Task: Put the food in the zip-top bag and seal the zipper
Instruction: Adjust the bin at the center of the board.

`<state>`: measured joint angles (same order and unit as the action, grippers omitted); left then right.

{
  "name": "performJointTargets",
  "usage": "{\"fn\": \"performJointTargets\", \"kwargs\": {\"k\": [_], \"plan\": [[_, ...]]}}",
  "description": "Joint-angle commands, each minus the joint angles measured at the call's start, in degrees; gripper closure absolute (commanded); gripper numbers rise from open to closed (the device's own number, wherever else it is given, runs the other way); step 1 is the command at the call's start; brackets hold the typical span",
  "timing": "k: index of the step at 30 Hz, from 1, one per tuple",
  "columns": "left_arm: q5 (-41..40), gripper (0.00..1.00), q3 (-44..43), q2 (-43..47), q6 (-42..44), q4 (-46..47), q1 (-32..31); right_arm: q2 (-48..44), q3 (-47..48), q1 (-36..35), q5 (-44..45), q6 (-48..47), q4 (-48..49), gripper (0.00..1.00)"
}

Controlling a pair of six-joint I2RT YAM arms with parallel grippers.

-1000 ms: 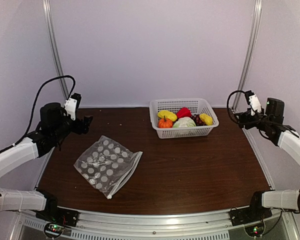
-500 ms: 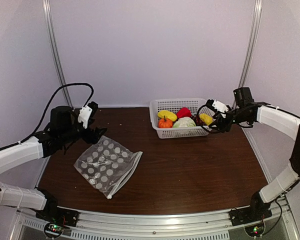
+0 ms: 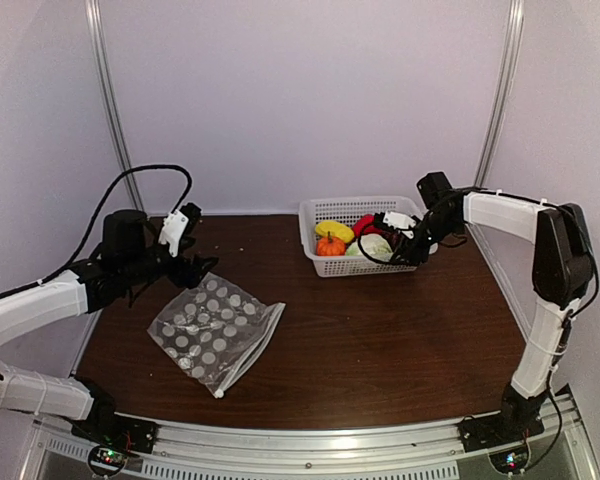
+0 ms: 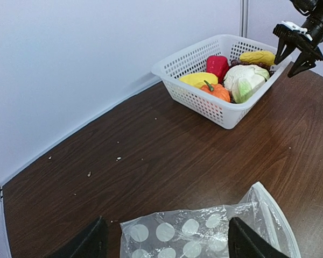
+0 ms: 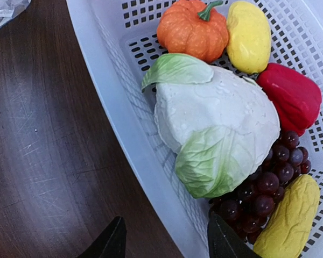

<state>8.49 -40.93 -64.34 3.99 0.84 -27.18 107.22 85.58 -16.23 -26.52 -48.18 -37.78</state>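
Nothing done yet — all food (image 5: 215,123) in basket (image 5: 113,80); zip-top bag (image 3: 212,328) flat on surface (image 3: 380,340), empty. My right pincer (image 5: 167,239) apart over basket rim, left pincer (image 4: 164,239) apart by bag. Loading + sealing left.

High behind my bases, one camera faces the basket (image 3: 350,266) from afar; left wrist distant, right wrist close above; all share its food (image 5: 215,113).

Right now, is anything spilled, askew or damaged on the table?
Nothing serious. All the food sits inside the basket, the zip-top bag lies flat, and only a few pale specks dot the table beyond it.
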Motion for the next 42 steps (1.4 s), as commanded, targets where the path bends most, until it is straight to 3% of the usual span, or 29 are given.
{"fn": "performJointTargets", "kwargs": {"k": [1,8,14,20,23,26,30,34,42], "plan": [[1.0,0.23,-1.5,0.0,0.6,0.4,-0.5,0.0,0.5,0.1,2.5,-1.2,-6.1,0.5],[1.6,0.22,-1.7,0.1,0.4,0.4,-0.7,-5.4,-5.9,-1.6,2.6,-2.4,-11.4,0.6],[2.3,0.23,-1.7,0.1,0.5,0.4,-0.9,-12.3,-13.9,-9.5,2.6,-0.8,-14.5,0.6],[2.1,0.22,-1.5,0.1,0.4,0.4,-1.2,-15.2,-13.8,-16.3,-5.1,2.1,-20.2,0.6],[2.1,0.23,-1.6,-0.1,0.4,0.4,-1.3,-16.2,-8.9,-13.4,-5.7,4.0,-20.9,0.58],[2.9,0.23,-1.6,0.0,0.5,0.3,-1.6,-15.6,-3.8,-6.0,-8.7,6.9,-18.9,0.52],[2.5,0.24,-1.5,-0.1,0.9,0.1,-2.2,-14.0,-2.2,0.7,-4.1,16.1,-7.4,0.49],[2.5,0.24,-1.8,-0.2,1.0,-0.3,-2.4,-9.5,-0.5,3.6,4.2,18.8,-2.6,0.51],[2.2,0.24,-1.7,-0.1,1.1,-0.4,-2.7,-0.6,3.1,5.7,9.5,20.4,-0.7,0.55]]}}
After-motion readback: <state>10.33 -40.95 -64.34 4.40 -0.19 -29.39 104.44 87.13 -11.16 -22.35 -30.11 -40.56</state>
